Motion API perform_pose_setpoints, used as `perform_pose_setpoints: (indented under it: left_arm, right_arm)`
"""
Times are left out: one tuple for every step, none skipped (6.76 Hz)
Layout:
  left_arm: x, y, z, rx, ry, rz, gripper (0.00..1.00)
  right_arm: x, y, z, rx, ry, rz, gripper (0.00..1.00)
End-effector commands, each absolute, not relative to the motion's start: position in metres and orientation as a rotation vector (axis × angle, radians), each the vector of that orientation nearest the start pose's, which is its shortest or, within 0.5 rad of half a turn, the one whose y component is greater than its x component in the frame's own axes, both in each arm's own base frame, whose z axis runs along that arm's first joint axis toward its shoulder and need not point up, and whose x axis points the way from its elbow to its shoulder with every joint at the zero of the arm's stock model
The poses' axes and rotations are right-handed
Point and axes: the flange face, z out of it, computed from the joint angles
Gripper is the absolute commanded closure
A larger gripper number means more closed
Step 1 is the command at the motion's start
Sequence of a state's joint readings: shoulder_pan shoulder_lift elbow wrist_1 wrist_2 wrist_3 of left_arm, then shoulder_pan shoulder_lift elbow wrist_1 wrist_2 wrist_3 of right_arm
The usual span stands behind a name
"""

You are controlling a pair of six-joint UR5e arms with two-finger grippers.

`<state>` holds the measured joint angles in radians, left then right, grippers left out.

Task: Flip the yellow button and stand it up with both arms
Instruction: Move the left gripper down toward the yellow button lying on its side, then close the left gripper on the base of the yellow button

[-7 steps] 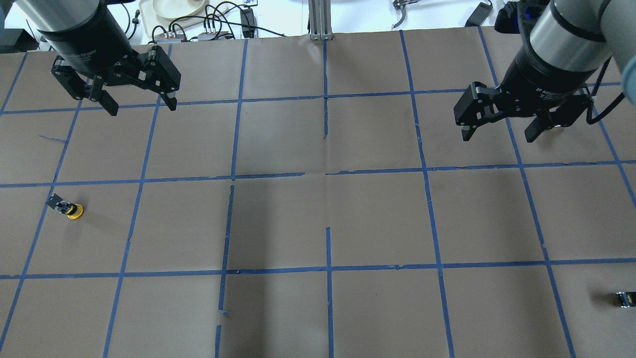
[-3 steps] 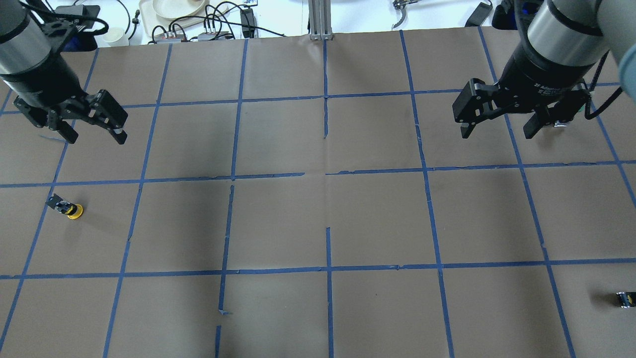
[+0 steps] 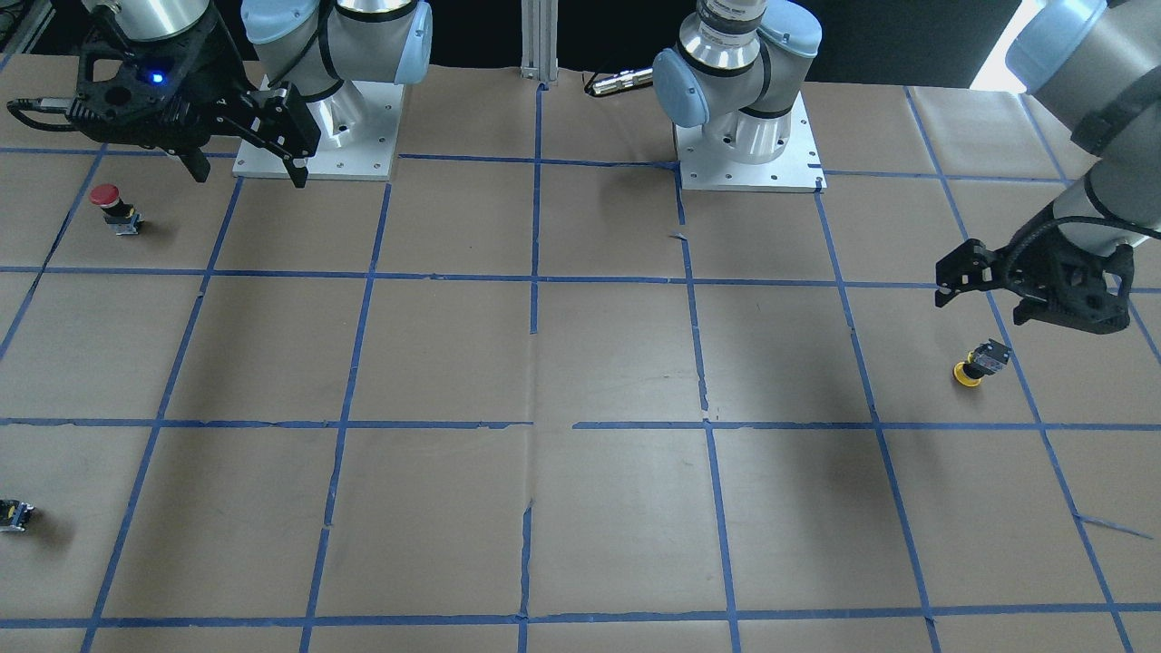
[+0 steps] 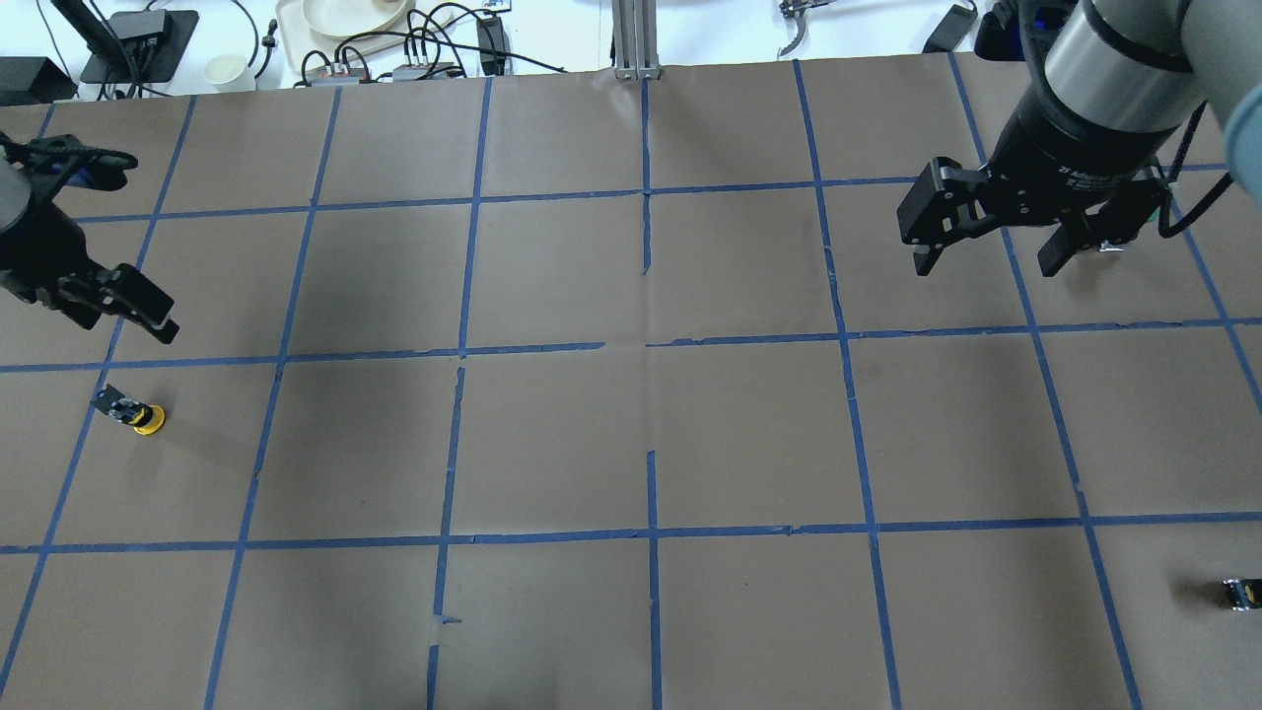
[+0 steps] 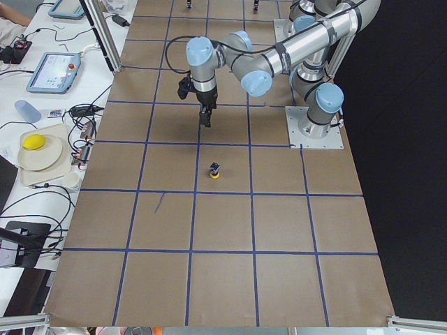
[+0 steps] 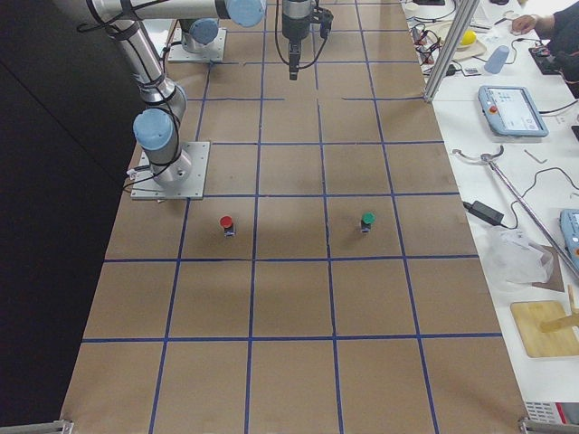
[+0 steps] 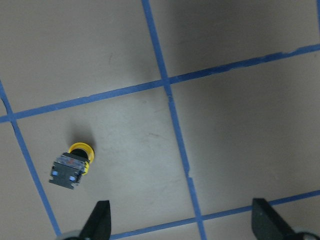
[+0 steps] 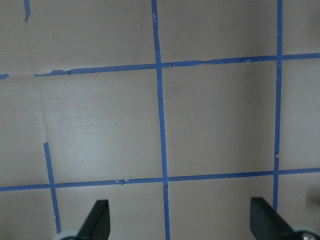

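The yellow button (image 4: 138, 412) stands upside down on the brown paper at the table's left, with its yellow cap at the bottom. It also shows in the front view (image 3: 978, 363), the left side view (image 5: 215, 170) and the left wrist view (image 7: 72, 164). My left gripper (image 4: 108, 308) is open and empty, above the table just beyond the button (image 3: 984, 304). My right gripper (image 4: 986, 261) is open and empty, high over the far right of the table (image 3: 247, 170).
A red-capped switch (image 3: 111, 207) stands near the right arm's base. A green-capped switch (image 6: 367, 221) stands further out. A tiny dark block with a yellow spot (image 4: 1240, 593) lies at the right edge. Cables and a plate (image 4: 345, 15) lie beyond the far edge.
My left gripper has moved left and toward the near side, from the far left corner to just beyond the yellow button. The right gripper has barely shifted. The button has not moved.
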<state>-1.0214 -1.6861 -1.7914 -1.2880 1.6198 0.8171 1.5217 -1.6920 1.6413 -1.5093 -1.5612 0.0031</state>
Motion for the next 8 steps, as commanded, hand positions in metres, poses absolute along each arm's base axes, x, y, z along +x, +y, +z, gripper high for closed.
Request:
perform_pose_setpoints:
  left_arm:
    - [0.243,-0.507,0.290,0.629,3.026,0.030,0.00]
    - [0.264,-0.507,0.266,0.674,3.028,0.026,0.00]
    - [0.269,-0.504,0.250,0.670,3.049,0.046,0.00]
    - [0.266,-0.499,0.239,0.675,3.068,0.069,0.00]
    - [0.263,-0.491,0.229,0.675,3.087,0.089,0.00]
    - [0.262,-0.487,0.225,0.712,3.086,0.095,0.01]
    - [0.262,-0.487,0.225,0.752,3.077,0.095,0.01]
    - [0.262,-0.487,0.223,0.812,3.059,0.092,0.01]
  right_arm:
    - [0.112,-0.445,0.503,0.084,3.134,0.024,0.00]
    - [0.112,-0.446,0.504,0.091,3.133,0.002,0.00]
    - [0.111,-0.446,0.502,0.110,3.129,0.007,0.00]
    - [0.106,-0.444,0.507,0.125,3.135,-0.007,0.00]
    - [0.105,-0.446,0.506,0.134,3.128,-0.010,0.00]
    - [0.099,-0.447,0.510,0.153,3.124,-0.022,0.00]
    - [0.096,-0.448,0.508,0.160,3.126,-0.039,0.00]
    - [0.096,-0.448,0.507,0.163,3.132,-0.027,0.00]
